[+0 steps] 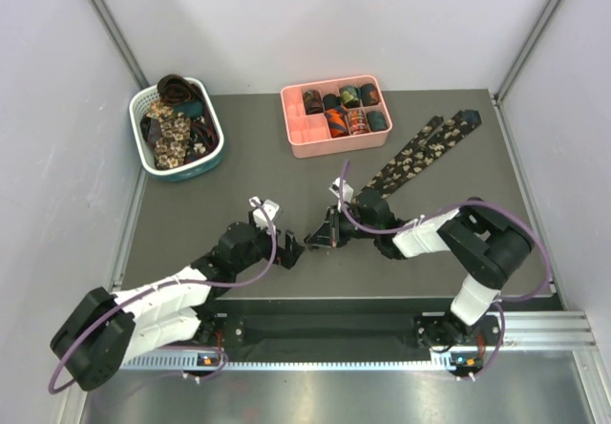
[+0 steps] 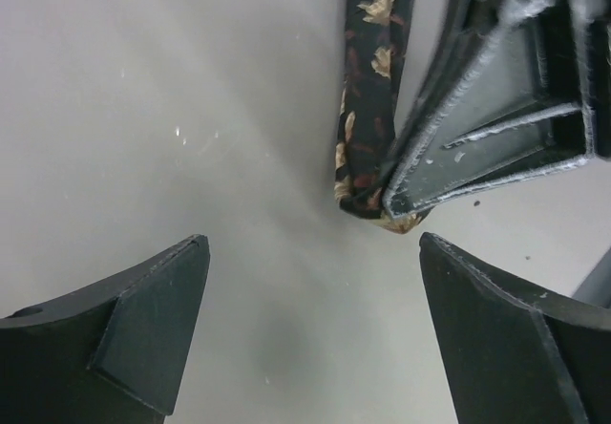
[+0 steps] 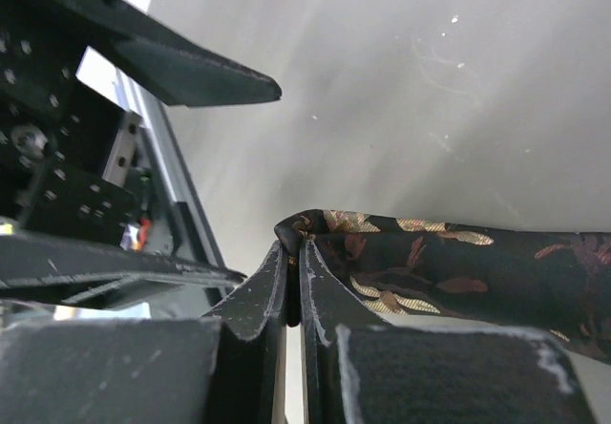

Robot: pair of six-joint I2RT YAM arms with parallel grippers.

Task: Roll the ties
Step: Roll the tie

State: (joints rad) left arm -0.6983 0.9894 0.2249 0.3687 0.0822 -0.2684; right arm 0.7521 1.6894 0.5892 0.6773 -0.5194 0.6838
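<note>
From above, the tie (image 1: 420,157) lay on the counter (image 1: 248,176), running from the centre toward two o'clock. Its near end was pinched in the closed right end effector (image 1: 320,236), and the left end effector (image 1: 291,250) sat just at its eight o'clock, spread wide and empty. In the left wrist view the folded end showed at one o'clock, off centre. In the right wrist view the fold was clamped tight. Rolling well probably called for a snug, even first turn. The fingers (image 3: 258,300) hid whether any coil had started.

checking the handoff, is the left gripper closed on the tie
No: the left gripper stands wide open, holding nothing, while the tie has its folded end pinched in the right gripper.
</note>
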